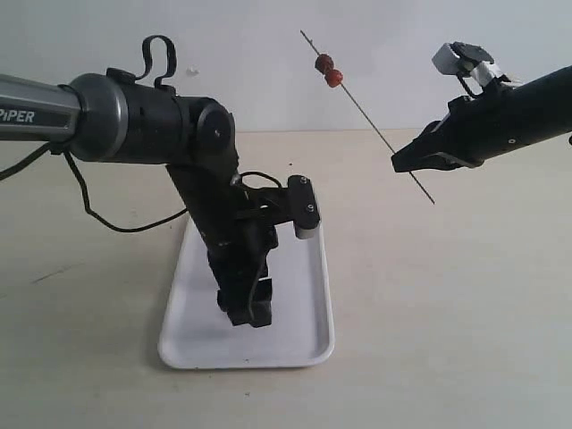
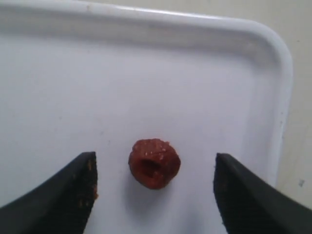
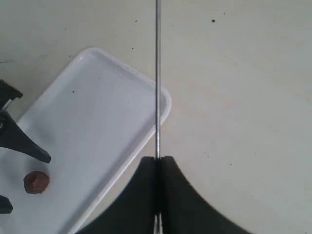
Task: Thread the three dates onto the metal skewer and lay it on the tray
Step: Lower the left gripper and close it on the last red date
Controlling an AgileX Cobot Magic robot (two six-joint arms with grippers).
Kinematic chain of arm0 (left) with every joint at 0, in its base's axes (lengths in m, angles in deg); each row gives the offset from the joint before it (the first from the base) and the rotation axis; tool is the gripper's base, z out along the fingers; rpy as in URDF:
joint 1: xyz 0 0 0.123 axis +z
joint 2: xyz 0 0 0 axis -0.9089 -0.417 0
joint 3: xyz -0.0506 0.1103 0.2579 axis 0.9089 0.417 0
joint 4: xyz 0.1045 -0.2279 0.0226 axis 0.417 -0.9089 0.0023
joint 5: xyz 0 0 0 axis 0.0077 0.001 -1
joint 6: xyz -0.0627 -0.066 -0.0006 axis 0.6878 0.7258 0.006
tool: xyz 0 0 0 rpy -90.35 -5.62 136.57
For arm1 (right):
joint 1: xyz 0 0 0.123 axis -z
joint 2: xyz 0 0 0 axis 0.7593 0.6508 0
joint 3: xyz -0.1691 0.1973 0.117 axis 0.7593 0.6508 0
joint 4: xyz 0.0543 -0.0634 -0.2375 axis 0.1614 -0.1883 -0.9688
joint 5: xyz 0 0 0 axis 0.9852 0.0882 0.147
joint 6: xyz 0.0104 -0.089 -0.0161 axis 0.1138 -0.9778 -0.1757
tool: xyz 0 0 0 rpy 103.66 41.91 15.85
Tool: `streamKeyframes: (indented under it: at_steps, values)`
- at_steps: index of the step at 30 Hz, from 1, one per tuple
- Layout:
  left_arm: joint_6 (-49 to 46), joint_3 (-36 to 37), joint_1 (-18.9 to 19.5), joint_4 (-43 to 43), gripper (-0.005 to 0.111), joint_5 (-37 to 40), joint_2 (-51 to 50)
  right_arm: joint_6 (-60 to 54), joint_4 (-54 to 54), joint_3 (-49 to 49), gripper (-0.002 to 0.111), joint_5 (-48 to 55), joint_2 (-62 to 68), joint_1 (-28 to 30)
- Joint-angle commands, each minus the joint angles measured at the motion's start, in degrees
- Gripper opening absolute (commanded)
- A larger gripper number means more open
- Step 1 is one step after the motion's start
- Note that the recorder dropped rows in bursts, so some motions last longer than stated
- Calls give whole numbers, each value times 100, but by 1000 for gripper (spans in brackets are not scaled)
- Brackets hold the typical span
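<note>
- Left claw (image 1: 248,315): jaws released and spread wide, pointing down over the tray (image 1: 304,295), holding nothing.
- Right claw (image 3: 157,161): clenched on the metal skewer (image 1: 375,125), gripping near its lower end. The rod slants up and away, in the air above the tabletop (image 1: 447,313).
- Two dates (image 1: 329,70) are threaded, touching each other, close to the skewer's upper tip.
- The third date (image 2: 154,164) lies loose on the tray, between the left claw's fingertips (image 2: 83,170) and apart from both.
- Look of the loose date: dark reddish-brown, wrinkled, roundish, with a dimple or hole facing the left wrist camera. Small against the tray.
- Risk 1: the date is round and the tray smooth. An off-centre close would likely roll it or squeeze it out sideways.
- Risk 2: a hard pinch could crush it or hide the hole, making threading harder.
- Risk 3: the rod is thin and held near one end, so a push from the date could swivel it in the grip.
- Risk 4: on that slope the threaded pair may slide down.
</note>
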Motion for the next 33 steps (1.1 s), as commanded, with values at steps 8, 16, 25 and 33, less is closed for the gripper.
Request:
streamKeyframes:
  at_steps: [8,16,25,33]
  values:
    - [87,7,-25,-89,66,-181,-219,-154,3,-37,0,22,0,12]
    - [203,7,-25,-140,52,-106,-219,-166,3,-37,0,22,0,12]
    - [203,7,-25,-127,52,-75,-219,-166,3,-37,0,22,0,12]
    - [181,7,-25,-127,50,22,-219,-166,3,-37,0,22,0,12]
